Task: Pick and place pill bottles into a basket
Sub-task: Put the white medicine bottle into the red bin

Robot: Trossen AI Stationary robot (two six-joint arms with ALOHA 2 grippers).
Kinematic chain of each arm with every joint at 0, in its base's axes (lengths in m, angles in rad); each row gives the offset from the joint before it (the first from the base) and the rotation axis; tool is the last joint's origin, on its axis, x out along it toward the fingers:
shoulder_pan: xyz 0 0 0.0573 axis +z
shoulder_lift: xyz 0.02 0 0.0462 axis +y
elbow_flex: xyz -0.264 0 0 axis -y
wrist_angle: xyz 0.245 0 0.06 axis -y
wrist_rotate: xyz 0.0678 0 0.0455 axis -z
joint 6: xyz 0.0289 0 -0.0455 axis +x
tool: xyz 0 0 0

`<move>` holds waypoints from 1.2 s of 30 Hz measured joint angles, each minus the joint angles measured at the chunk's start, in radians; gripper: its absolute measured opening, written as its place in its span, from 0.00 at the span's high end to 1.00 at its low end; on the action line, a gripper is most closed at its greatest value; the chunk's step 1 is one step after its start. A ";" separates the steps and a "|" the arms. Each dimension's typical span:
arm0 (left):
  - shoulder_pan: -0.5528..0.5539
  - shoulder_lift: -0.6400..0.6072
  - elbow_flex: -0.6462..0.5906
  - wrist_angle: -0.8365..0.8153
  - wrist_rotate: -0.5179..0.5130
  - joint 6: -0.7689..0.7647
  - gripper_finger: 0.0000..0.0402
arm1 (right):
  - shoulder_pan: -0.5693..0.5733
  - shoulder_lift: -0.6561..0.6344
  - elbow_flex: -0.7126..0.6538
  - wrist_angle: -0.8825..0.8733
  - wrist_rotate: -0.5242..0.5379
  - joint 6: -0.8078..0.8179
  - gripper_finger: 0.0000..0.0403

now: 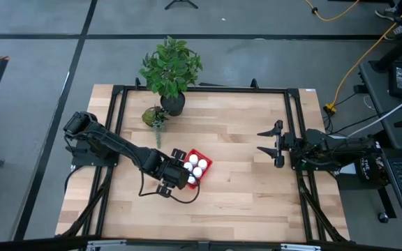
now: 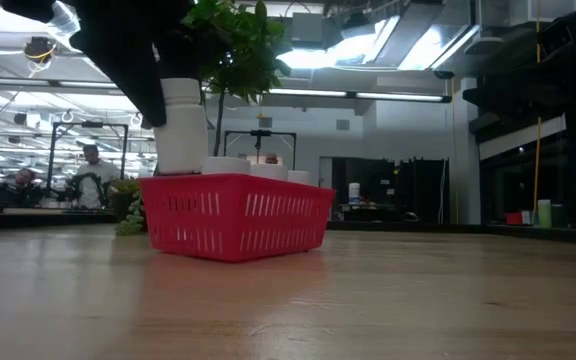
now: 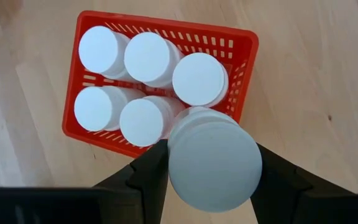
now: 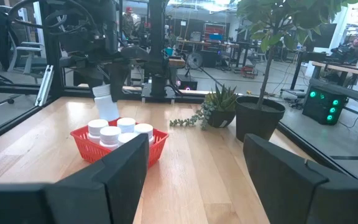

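Observation:
The red latticed basket (image 3: pixel 166 26) stands on the table left of the middle (image 1: pixel 202 157) and holds five white-capped pill bottles (image 3: pixel 148 59) upright. My left gripper (image 3: pixel 213 163) is above the basket's near-left corner (image 1: pixel 179 171), shut on a sixth pill bottle (image 2: pixel 181 125). That bottle is over the one free corner slot, its lower end about level with the basket's rim (image 2: pixel 168 180). My right gripper (image 1: pixel 269 145) is open and empty, near the table's right edge, far from the basket. My left gripper pinches the sixth bottle's round side (image 3: pixel 171 163) between its two fingers (image 3: pixel 145 177), up near the cap. The fingers come from above, pointing down. The bottle hangs nearly upright, slightly tilted (image 4: pixel 104 102). Whether its base rests on anything, I cannot tell.
A potted plant in a dark pot (image 1: pixel 172 103) and a small green succulent (image 1: pixel 152 116) stand at the table's far side, behind the basket. Bare wooden tabletop (image 1: pixel 243 188) lies between the basket and my right gripper.

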 joint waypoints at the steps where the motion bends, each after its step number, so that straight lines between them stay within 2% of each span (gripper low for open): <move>1: 0.002 0.000 0.000 0.002 0.001 0.004 0.58 | 0.000 0.000 0.000 0.000 0.000 0.000 0.34; 18: 0.008 0.000 -0.001 0.001 0.008 0.008 0.58 | 0.000 0.000 0.000 0.000 0.000 0.000 0.34; 28: 0.029 0.000 -0.124 0.069 0.015 0.010 0.58 | 0.000 0.000 0.000 0.000 0.000 0.000 0.34; 36: 0.049 -0.001 -0.147 0.085 0.030 0.010 0.58 | 0.000 0.000 0.000 0.000 0.000 0.000 0.34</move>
